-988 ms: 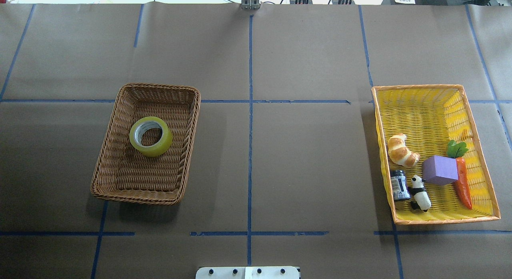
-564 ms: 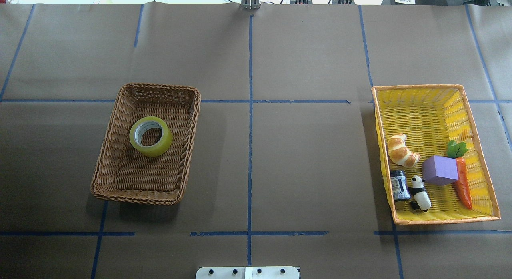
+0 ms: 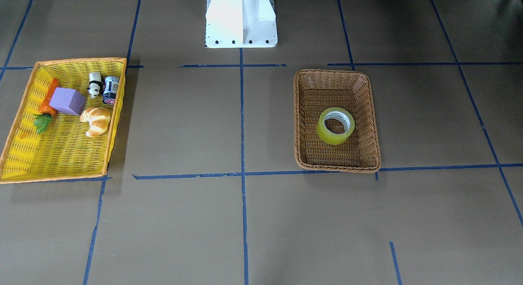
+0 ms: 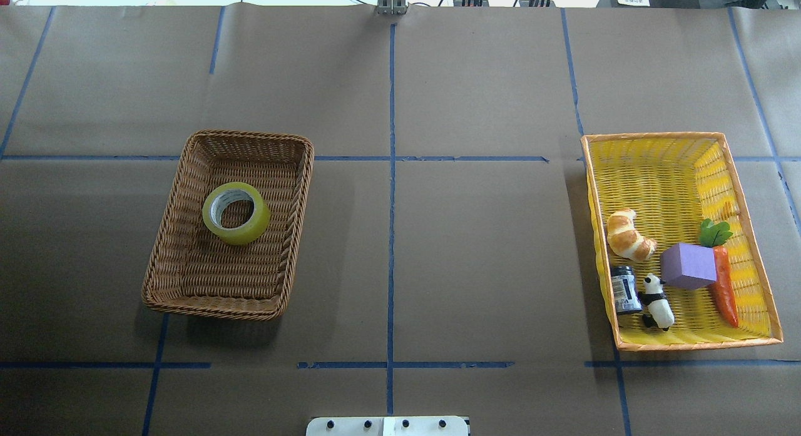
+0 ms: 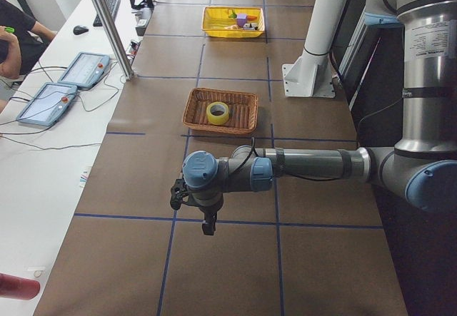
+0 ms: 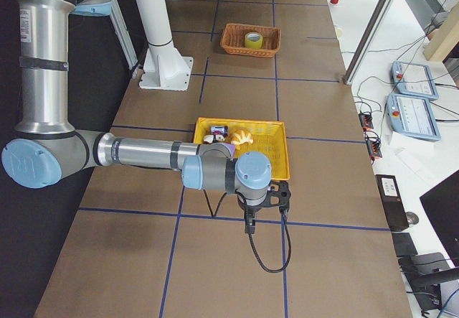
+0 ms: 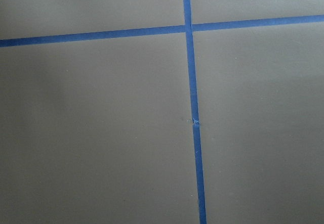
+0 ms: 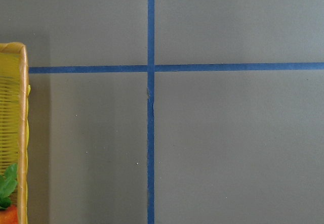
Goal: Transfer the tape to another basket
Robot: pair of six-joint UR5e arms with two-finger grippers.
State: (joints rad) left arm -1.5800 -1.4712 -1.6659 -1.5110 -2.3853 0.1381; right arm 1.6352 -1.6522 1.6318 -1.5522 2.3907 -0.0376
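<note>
Neither gripper shows from overhead or from the front. The left gripper (image 5: 208,225) appears only from the table's left end and the right gripper (image 6: 249,225) only from its right end. Both hang above the bare surface (image 4: 475,254), and I cannot tell whether either is wide or narrow. The wrist cameras see little but brown paper and crossing blue lines (image 7: 191,82). The right one also catches a cut-off strip of the yellow basket (image 8: 22,133) and a scrap of the carrot (image 8: 6,186).

The tape (image 4: 241,236) lies flat, hole up, about the middle of the wicker basket (image 4: 213,306) on the robot's left. Print runs round its white core, too small to read.

Well apart on the robot's right, the yellow basket holds a croissant (image 4: 629,236), a purple block (image 4: 688,265) touching the carrot, a toy panda (image 4: 657,301) and a small dark can (image 4: 624,289) — its label is unreadable too. An operator (image 5: 14,38) sits half out of view beyond the long side facing the robot.
</note>
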